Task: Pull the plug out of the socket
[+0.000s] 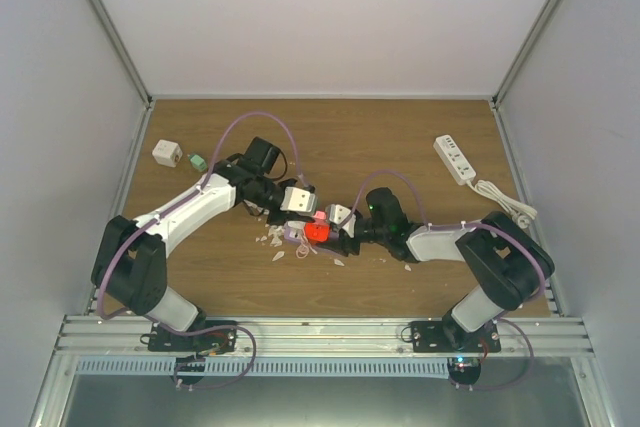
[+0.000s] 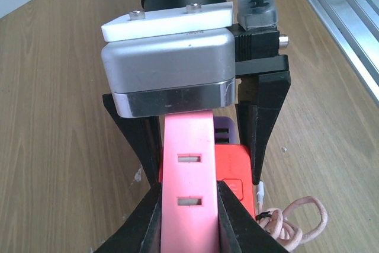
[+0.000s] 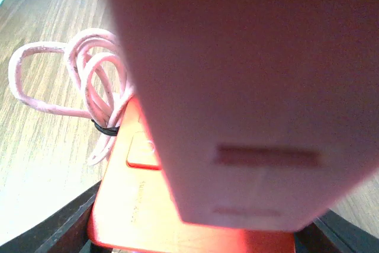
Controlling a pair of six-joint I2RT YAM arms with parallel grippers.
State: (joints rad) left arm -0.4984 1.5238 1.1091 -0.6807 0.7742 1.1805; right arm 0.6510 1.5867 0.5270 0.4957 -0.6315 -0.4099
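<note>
A pink plug (image 2: 189, 191) with two slots stands in a red socket block (image 2: 237, 167). My left gripper (image 2: 189, 208) is shut on the pink plug, one black finger on each side of it. My right gripper (image 3: 195, 241) is shut on the red socket block (image 3: 136, 205), its black fingers (image 2: 263, 122) clamping the block's sides. In the top view both grippers meet at the table's middle: the left gripper (image 1: 303, 207), the right gripper (image 1: 338, 227), and the red block (image 1: 317, 232) between them. The pink plug (image 3: 249, 87) fills the right wrist view, blurred.
A coiled pink cable (image 3: 77, 81) lies beside the red block. A purple piece (image 1: 292, 234) and white scraps (image 1: 272, 239) lie close by. A white power strip (image 1: 455, 159) lies at the far right. A white adapter (image 1: 166, 153) with a green plug (image 1: 198, 161) lies at the far left.
</note>
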